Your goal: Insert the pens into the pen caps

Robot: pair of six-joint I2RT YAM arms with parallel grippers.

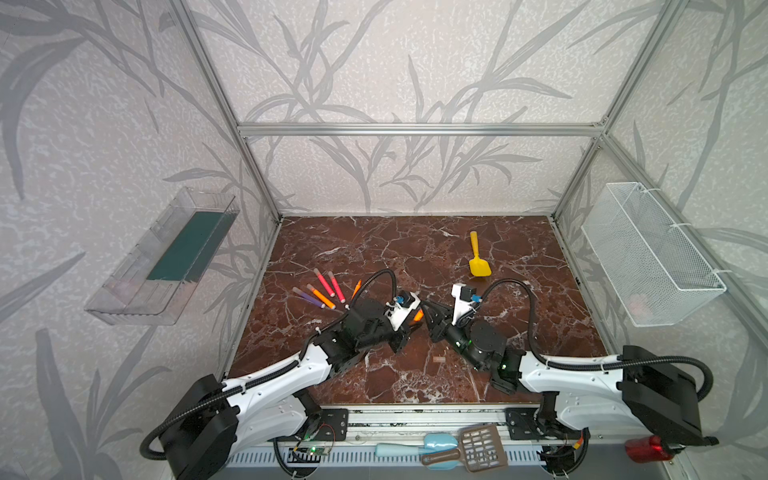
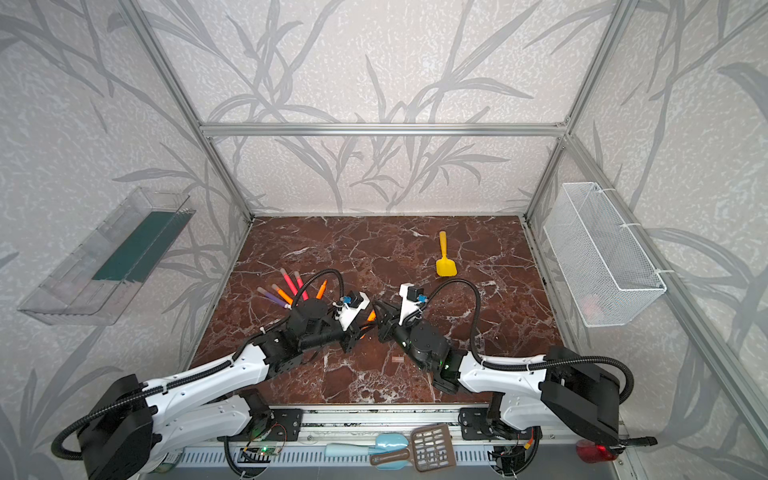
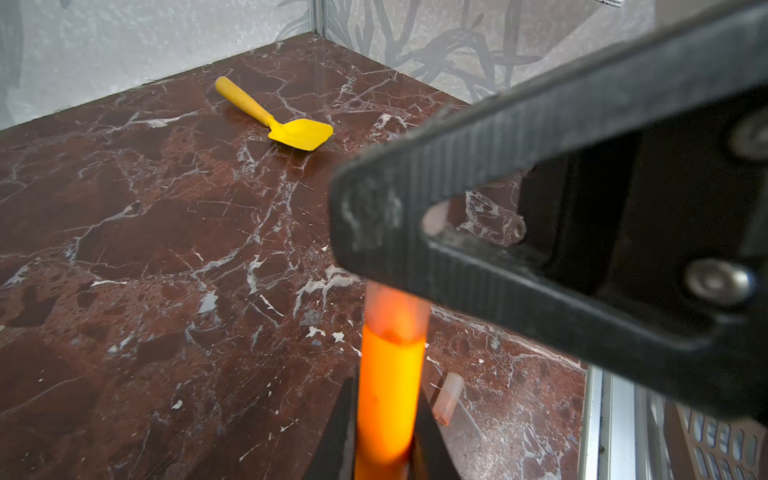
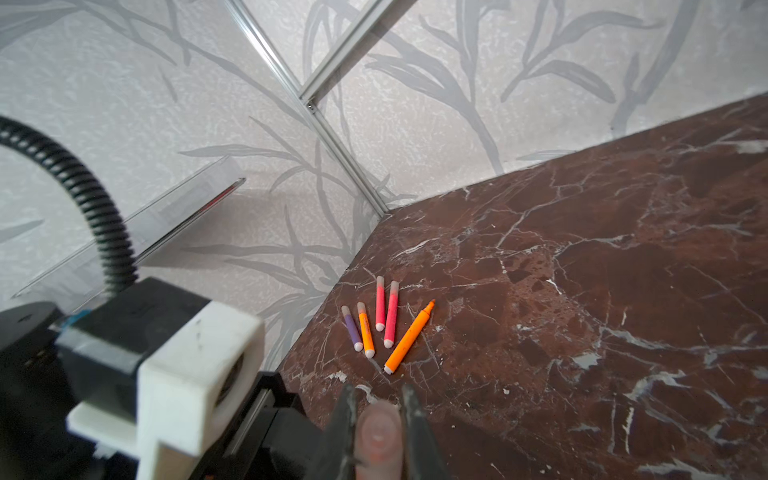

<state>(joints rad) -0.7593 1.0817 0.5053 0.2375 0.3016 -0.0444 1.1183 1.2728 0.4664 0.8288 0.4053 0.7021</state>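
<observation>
Holding orange pen (image 3: 386, 407) in L gripper (image 3: 384, 438), jaws clamped on the barrel. R gripper (image 4: 378, 395) pinched tight on a pen cap (image 4: 378, 436). L wrist view: cap sits over the pen's front end, orange glowing thru its translucent wall. Both top views: grippers meet tip to tip above the table (image 1: 374, 249), centre-front, w/ the held pen a short orange sliver between them.

Other pens lie fanned on the table's left side, near the L arm:
- purple pen (image 4: 352, 328) and capped orange pen (image 4: 365, 334), side by side
- two red-pink pens (image 4: 391, 313), side by side, pale ends look capped
- bare-tip orange pen (image 4: 409, 336), angled apart from the rest, tip exposed

Loose cap (image 1: 438, 360) lies alone on the table nearer the front edge, between the arms. Yellow shovel (image 1: 478, 259) lies toward back-right, well apart from the pens.
</observation>
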